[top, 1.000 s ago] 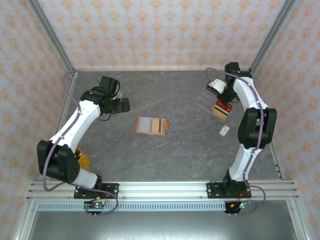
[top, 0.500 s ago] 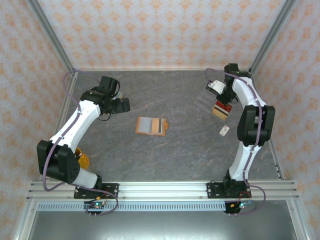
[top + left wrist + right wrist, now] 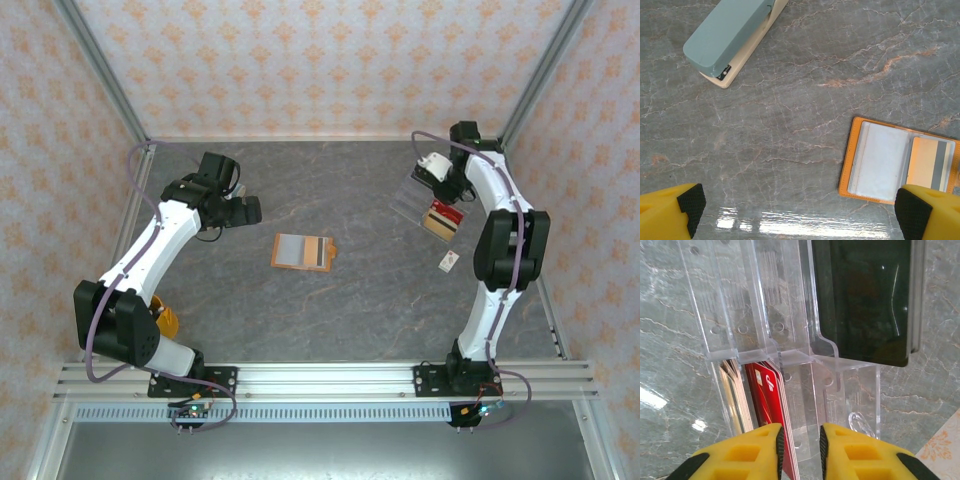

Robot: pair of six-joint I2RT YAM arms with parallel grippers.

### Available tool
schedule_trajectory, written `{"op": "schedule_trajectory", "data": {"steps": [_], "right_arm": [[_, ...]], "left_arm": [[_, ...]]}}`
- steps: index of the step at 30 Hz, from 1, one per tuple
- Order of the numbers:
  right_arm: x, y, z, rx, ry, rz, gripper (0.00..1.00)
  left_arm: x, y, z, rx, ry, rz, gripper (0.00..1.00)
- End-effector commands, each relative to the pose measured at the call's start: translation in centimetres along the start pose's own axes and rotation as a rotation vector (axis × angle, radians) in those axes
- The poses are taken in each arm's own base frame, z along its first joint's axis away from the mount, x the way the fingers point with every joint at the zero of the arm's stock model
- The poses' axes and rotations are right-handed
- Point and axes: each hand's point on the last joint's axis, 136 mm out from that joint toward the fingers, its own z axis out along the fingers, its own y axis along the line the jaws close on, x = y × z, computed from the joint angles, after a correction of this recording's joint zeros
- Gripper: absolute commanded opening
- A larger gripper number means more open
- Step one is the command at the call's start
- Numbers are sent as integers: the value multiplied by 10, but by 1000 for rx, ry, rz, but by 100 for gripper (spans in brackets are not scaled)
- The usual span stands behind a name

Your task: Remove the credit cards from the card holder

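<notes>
Holder point(image 3: 303, 252) is seen lying open at mid-table, with 1 card point(image 3: 929, 164) lodged in its right pocket. Left gripper point(image 3: 800, 215) is held near it, above the table, jaws spread fully and nothing gripped. Right gripper point(image 3: 800, 445) is poised at the clear tray point(image 3: 755, 305) far right. Its jaws are narrowly parted, with the edge of the red cards point(image 3: 767, 410) in the gap and no clamping seen.

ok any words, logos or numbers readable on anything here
none can be read
red card: a white mark, too blurred to read
striped card in the holder: no text
blue stapler, tray, black block: no text
</notes>
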Motion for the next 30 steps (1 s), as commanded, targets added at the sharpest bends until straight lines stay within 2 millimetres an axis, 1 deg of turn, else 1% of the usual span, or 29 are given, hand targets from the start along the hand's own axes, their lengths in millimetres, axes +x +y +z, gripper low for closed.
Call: {"op": "schedule_trajectory", "data": {"steps": [1,3,6,8,11,15,18,20,22,24,26,30], "right_arm": [[-18,-8,-53,50,-146,77,28],[-23,-3,-69,39,-203,131,29],[-30,9,-86,10,-276,260,29],[-34,16,-91,-5,-300,395,29],[-42,39,-92,-93,-335,568,29],[-56,76,-84,-197,-355,740,29],[-68,111,-74,-285,-338,838,29],[-75,137,-66,-349,-287,881,29],[-77,163,-56,-377,-211,899,29],[-78,184,-48,-358,-159,887,29],[-86,208,-43,-358,-155,872,30],[-106,246,-32,-397,-180,952,31]], "left_arm": [[-3,-3,-7,25,-21,9,100],[-2,-6,-5,40,-16,3,100],[0,-11,0,71,0,-12,100],[3,-17,4,100,15,-24,100],[7,-24,12,136,43,-49,100],[14,-37,22,202,79,-88,99],[23,-52,31,276,122,-108,95],[32,-60,37,298,152,-102,93],[40,-69,42,322,180,-100,90],[48,-80,48,353,212,-102,87],[55,-93,54,391,244,-110,81],[65,-112,65,429,295,-139,72]]}}
